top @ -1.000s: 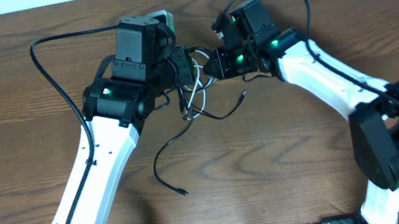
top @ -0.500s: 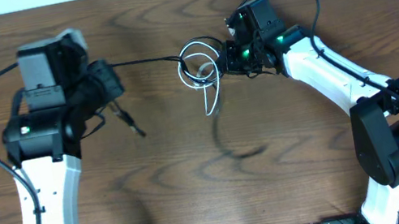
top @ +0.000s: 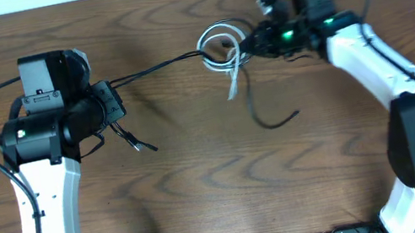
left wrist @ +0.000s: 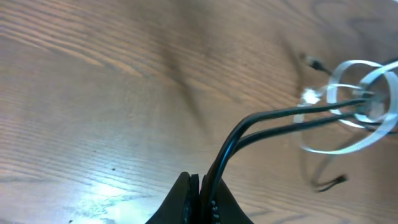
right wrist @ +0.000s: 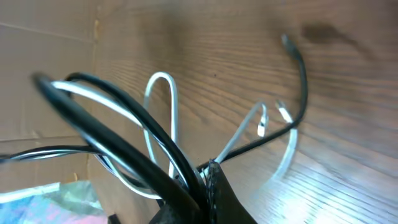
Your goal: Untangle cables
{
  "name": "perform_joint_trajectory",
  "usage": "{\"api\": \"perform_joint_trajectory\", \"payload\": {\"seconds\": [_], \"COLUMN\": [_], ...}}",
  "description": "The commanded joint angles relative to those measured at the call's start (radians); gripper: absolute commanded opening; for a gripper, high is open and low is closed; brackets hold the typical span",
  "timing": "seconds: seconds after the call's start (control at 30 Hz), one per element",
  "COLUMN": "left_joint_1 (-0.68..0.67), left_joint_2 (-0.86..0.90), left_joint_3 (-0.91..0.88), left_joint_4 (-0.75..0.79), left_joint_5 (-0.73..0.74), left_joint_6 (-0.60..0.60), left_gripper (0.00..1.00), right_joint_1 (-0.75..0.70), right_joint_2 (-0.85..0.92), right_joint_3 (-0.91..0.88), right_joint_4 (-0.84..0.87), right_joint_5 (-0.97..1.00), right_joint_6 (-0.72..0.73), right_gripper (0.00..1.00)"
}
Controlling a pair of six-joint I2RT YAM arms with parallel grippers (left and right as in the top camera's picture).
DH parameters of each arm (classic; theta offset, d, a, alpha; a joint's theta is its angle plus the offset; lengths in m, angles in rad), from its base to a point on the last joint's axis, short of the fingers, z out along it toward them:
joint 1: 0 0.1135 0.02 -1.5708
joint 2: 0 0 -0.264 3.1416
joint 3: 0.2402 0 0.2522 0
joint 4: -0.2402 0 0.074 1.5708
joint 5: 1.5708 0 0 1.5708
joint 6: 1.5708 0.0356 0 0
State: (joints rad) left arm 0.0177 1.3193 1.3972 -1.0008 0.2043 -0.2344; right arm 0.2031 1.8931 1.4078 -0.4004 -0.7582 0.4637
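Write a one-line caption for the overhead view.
Left gripper and right gripper stretch the black cable; white cable coils near right.

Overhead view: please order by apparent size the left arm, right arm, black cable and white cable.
1. Left arm and right arm: alike, unranked.
2. Black cable, stretched between them.
3. White cable, small coil.

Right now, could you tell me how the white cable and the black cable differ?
The white cable is curled in loops beside the right gripper; the black cable runs stretched as a doubled strand from the left gripper to those loops. The white cable looks shorter; the black cable trails a loose end below them. Both are thin cords, tangled together at the right gripper.
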Motion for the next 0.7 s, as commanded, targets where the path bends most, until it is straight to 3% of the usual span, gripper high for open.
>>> {"api": "perform_joint_trajectory", "payload": {"seconds": [0.0, 0.27, 0.4, 0.47, 0.53, 0.67], "left_joint_1": [0.008, 0.005, -0.014, -0.035, -0.078, -0.153], "left_joint_2": [0.04, 0.177, 0.227, 0.239, 0.241, 0.24], "left_joint_3": [0.001, 0.001, 0.001, 0.001, 0.001, 0.001], "left_joint_4": [-0.008, -0.019, -0.011, -0.001, 0.016, 0.039], "left_joint_5": [-0.06, -0.046, 0.064, 0.142, 0.223, 0.286], "left_joint_6": [0.006, -0.006, 0.054, 0.121, 0.192, 0.249], "left_gripper": [0.13, 0.14, 0.17, 0.27, 0.45, 0.62], "right_joint_1": [-0.047, -0.052, -0.051, -0.045, -0.035, -0.022], "right_joint_2": [-0.057, -0.057, -0.057, -0.057, -0.057, -0.057], "right_joint_3": [0.012, 0.011, 0.011, 0.011, 0.011, 0.011], "right_joint_4": [-0.037, -0.093, -0.093, -0.093, -0.089, -0.082], "right_joint_5": [-0.043, -0.003, -0.005, -0.012, -0.012, -0.012], "right_joint_6": [-0.111, -0.172, -0.198, -0.216, -0.219, -0.226], "right_gripper": [0.01, 0.01, 0.01, 0.01, 0.01, 0.01]}}
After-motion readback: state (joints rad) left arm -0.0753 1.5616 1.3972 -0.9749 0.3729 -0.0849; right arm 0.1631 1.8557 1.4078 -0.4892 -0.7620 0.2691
